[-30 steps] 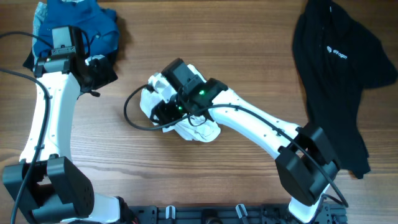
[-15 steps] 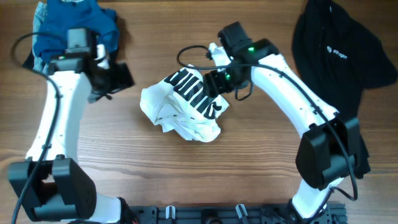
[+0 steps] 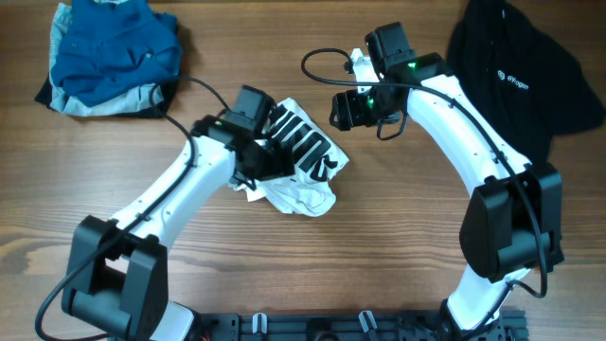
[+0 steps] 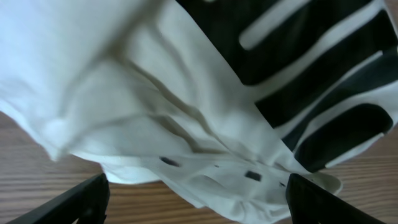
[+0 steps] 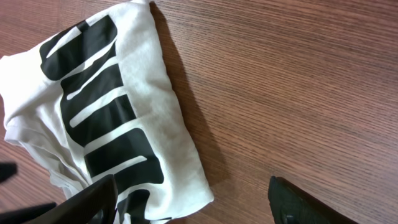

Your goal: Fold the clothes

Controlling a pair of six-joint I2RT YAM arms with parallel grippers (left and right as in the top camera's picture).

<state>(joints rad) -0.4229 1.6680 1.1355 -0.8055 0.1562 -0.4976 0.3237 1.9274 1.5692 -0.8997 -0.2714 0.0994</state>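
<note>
Left gripper (image 4: 199,198): the left wrist view shows its jaws spread wide at the two lower corners, closed on nothing. A crumpled white T-shirt (image 4: 155,124) fills that view just ahead of them, with its hem on the wood. Contact between jaw and cloth cannot be determined. The overhead view hides these jaws. It shows the arm's head lying over the garment's left edge, near the centre of the table (image 3: 398,237).

Right gripper (image 5: 196,199): the right wrist view shows its jaws parted and empty above bare wood, with the garment's black block print running up to the left. Only the overhead view shows this gripper hanging just beside the T-shirt's right edge, apart from it.

Only the overhead view shows the outlying items. A black shirt (image 3: 521,114) lies at the far right, and blue garments (image 3: 114,52) are heaped at the far left. Both are well apart from either gripper.
</note>
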